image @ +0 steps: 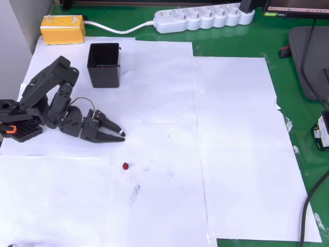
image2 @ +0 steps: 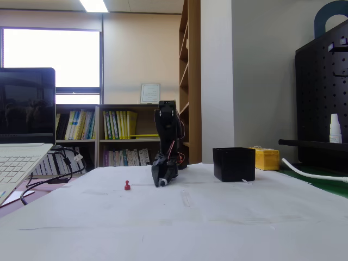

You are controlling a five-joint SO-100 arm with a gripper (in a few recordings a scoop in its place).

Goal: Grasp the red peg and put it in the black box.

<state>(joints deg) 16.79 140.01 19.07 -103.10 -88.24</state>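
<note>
We're seeing matt white paper sheets (image: 231, 128) w/ creases; on them, black box (image: 104, 65) is looking like smooth plastic, gripper (image: 121, 136) matt black plastic.

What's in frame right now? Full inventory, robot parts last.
red peg: 1, dark red, on the white paper, apart from the hand, below it in the overhead view
black box: 1, black, upright on the paper near the top left of the overhead view
yellow block: 1, yellow, on the green mat beyond the box
power strip: 1, white, top edge of the mat
paper sheets: several, white, covering the green mat
laptop: 1, silver with dark screen, left edge of the fixed view
bookshelf: 1, in the background of the fixed view
arm: 1, black, left side
hand: 1, black, low near the paper, holding nothing
</note>
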